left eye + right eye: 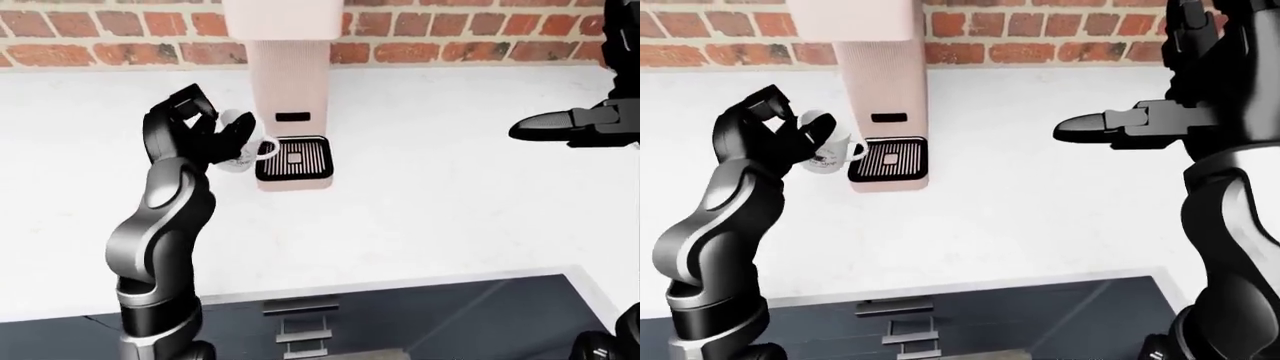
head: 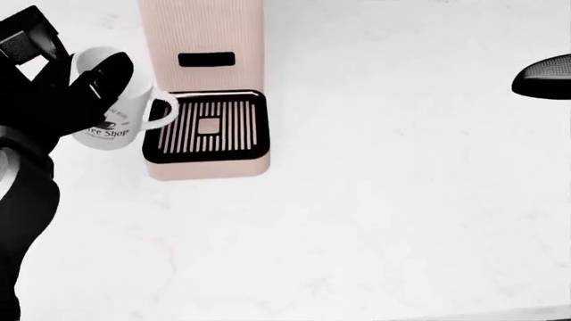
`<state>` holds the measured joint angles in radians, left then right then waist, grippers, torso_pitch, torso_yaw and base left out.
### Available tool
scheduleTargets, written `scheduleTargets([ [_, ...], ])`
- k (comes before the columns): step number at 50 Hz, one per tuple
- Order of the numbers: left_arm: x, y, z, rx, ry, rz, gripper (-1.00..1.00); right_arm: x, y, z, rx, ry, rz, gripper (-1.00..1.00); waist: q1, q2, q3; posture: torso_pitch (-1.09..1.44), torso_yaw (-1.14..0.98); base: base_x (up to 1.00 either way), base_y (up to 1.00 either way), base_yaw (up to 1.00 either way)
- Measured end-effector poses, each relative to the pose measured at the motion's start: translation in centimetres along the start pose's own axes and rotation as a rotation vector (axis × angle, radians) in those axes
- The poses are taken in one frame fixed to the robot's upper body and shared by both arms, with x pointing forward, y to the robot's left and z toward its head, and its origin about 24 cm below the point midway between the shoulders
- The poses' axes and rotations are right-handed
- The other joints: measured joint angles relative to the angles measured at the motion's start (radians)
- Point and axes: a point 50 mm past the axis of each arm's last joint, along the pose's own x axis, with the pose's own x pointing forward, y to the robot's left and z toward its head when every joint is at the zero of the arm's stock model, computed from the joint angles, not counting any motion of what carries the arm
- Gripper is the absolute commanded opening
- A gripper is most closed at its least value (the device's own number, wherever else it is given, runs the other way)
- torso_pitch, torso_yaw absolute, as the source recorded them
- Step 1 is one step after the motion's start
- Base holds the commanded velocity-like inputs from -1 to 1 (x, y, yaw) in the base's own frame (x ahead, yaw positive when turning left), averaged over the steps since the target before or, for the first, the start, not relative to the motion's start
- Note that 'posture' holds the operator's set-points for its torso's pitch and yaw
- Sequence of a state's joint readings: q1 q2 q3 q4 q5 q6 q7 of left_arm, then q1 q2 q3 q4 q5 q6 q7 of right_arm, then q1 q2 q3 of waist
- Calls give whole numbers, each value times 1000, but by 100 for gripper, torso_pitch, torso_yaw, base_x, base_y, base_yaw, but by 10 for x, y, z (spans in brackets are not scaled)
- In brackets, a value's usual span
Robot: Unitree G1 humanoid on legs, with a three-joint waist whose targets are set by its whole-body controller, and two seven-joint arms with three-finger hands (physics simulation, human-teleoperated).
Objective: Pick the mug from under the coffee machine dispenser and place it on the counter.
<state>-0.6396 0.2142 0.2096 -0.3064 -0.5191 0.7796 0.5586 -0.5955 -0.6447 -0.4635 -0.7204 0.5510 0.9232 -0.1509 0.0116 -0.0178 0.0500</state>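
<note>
A white mug (image 2: 114,120) with dark "Coffee Shop" lettering is held in my left hand (image 2: 75,93), whose black fingers close round its body. It hangs just left of the pink coffee machine (image 2: 203,40), beside the black slatted drip tray (image 2: 208,127), its handle toward the tray. The mug also shows in the right-eye view (image 1: 825,154). Whether it touches the white counter (image 2: 401,200) I cannot tell. My right hand (image 1: 1110,126) hovers far right of the machine, fingers stretched flat and empty.
A red brick wall (image 1: 120,34) runs along the top behind the counter. Dark cabinet fronts with metal drawer handles (image 1: 300,326) lie below the counter's edge at the bottom of the left-eye view.
</note>
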Motion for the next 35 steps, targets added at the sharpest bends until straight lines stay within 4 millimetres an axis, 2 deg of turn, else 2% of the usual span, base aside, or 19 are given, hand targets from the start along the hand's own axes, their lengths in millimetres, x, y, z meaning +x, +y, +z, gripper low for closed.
scheduleTargets([
  [5, 3, 8, -7, 4, -3, 16, -100, 0, 0, 0, -2, -1, -2, 100, -2, -2, 4, 0, 0, 0, 0, 0],
  [12, 7, 23, 9, -4, -64, 30, -100, 0, 0, 1, -4, -2, 1, 100, -3, 1, 0, 0, 0, 0, 0, 0],
  [17, 9, 33, 11, -15, -79, 34, -100, 1, 0, 3, -6, -7, 0, 100, -2, 6, -2, 0, 0, 0, 0, 0],
  [28, 18, 46, -15, -7, -31, 40, -100, 1, -1, 4, -8, -7, -1, 100, -2, 3, 0, 0, 0, 0, 0, 0],
  [35, 19, 54, -18, 10, -40, 56, -100, 1, -1, 3, -10, -6, 2, 100, -2, 2, -1, 0, 0, 0, 0, 0],
])
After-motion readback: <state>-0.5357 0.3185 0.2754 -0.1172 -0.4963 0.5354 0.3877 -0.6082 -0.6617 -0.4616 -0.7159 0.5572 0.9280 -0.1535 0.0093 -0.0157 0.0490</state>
